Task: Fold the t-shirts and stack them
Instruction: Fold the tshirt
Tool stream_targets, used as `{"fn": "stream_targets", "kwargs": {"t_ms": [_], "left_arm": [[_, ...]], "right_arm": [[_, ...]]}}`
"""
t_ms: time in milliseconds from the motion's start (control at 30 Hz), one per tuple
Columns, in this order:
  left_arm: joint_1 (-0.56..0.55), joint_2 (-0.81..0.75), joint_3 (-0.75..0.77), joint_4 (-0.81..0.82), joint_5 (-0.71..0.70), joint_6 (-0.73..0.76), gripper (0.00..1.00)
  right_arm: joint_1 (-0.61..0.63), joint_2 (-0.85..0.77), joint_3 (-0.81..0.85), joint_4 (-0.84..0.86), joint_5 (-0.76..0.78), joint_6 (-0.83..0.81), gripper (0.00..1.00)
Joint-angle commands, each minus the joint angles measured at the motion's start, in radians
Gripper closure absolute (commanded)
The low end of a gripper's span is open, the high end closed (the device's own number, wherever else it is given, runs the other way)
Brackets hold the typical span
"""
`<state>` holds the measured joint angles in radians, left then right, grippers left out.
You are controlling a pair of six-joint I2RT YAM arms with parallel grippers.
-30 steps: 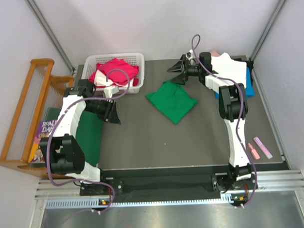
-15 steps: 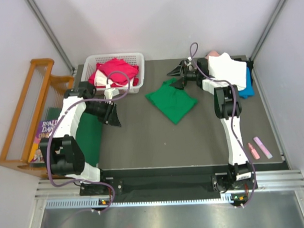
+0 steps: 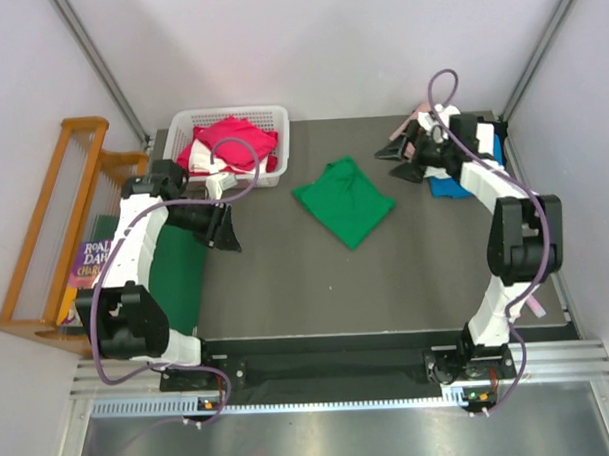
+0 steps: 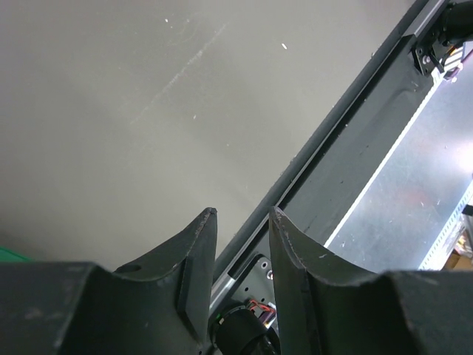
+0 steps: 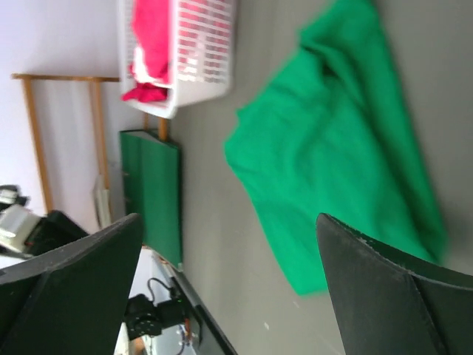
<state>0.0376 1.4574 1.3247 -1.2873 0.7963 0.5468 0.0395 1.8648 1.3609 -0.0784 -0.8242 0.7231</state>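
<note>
Green tee [image 3: 344, 202] folded, flat, ready for stacking. Right gripper [image 3: 398, 157] right of it, spread wide, empty, beside stack [image 3: 446, 189], the likely destination. Left gripper [image 3: 228, 236] left of tee, barely parted, empty, parked clear. Red tees [image 3: 231, 140] far-left, in basket [image 3: 270, 113].

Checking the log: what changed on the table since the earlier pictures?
The right gripper swung right, away from the far corner of the green t-shirt, to beside the blue t-shirt; it is open, holding nothing. The green t-shirt, left gripper and basket stayed put.
</note>
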Motion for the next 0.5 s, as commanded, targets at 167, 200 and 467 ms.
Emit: {"fn": "stream_targets", "kwargs": {"t_ms": [167,200,467], "left_arm": [[0.004,-0.078,0.011,-0.046,0.011,0.041,0.60],[0.004,-0.078,0.008,-0.046,0.011,0.039,0.60],[0.002,-0.072,0.014,-0.044,0.024,0.038,0.60]], "right_arm": [[-0.076,-0.052,-0.316,-0.001,0.080,-0.106,0.00],[-0.076,-0.050,-0.334,-0.001,0.088,-0.116,0.00],[-0.053,0.005,-0.365,0.057,0.080,-0.099,0.00]]}}
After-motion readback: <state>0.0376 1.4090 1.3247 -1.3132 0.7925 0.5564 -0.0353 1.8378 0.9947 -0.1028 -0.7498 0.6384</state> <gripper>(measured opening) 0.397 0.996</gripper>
